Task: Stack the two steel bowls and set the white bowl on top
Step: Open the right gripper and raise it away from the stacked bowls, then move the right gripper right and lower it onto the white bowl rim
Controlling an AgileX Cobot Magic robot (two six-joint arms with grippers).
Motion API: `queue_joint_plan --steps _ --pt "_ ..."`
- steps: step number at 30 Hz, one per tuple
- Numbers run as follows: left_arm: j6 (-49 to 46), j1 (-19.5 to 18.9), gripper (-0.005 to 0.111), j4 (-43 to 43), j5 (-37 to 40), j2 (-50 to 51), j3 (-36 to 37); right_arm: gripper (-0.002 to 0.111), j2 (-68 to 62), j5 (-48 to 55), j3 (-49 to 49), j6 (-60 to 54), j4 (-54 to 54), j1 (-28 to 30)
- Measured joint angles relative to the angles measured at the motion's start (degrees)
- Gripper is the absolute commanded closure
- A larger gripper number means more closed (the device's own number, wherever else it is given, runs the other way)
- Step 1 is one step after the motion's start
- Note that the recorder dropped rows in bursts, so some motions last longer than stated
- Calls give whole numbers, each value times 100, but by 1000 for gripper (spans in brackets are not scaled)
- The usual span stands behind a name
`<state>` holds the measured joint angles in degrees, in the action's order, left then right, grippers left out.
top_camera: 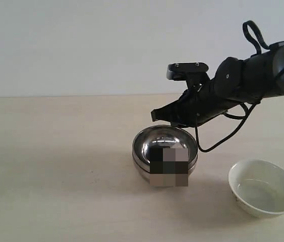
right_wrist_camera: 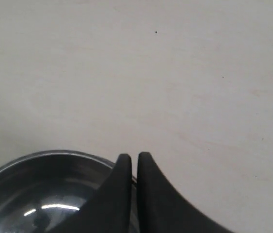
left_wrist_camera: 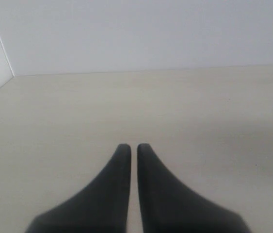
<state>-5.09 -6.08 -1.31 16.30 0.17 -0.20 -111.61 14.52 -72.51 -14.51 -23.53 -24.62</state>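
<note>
Steel bowls (top_camera: 165,143) are sitting nested mid-table, with the white bowl (top_camera: 264,187) well apart on their right. Your right gripper (right_wrist_camera: 131,156) is hovering clenched at their far rim. Only the left wrist view is showing you the left gripper (left_wrist_camera: 130,146), clenched over bare table (left_wrist_camera: 199,111).

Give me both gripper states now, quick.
Left gripper: closed, holding nothing.
Right gripper: closed, hovering at the rim of the top steel bowl.

No lettering, label or number reads anywhere; a blurred patch hides the near side of the steel bowls (top_camera: 157,138).
</note>
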Motion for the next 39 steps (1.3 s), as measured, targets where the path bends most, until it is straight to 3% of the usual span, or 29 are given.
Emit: queue_joint_plan --steps 20,27,28,30,34,36,38,39 --pt "0 0 103 0 0 0 0 108 912 315 0 -46 28 0" --pt "0 0 103 0 0 0 0 108 1540 1153 0 381 1037 83" --pt "0 0 103 0 0 0 0 108 1594 1309 0 522 1143 154" --pt "0 0 103 0 0 0 0 108 1765 2132 0 1022 1518 846" --pt "0 0 103 0 0 0 0 108 1698 3430 0 960 1594 1876" --pt "0 0 103 0 0 0 0 108 1621 3877 0 805 1594 2107" --pt "0 0 103 0 0 0 0 100 1515 4331 0 651 1611 2330" --pt "0 0 103 0 0 0 0 89 1447 4460 0 594 1611 2383"
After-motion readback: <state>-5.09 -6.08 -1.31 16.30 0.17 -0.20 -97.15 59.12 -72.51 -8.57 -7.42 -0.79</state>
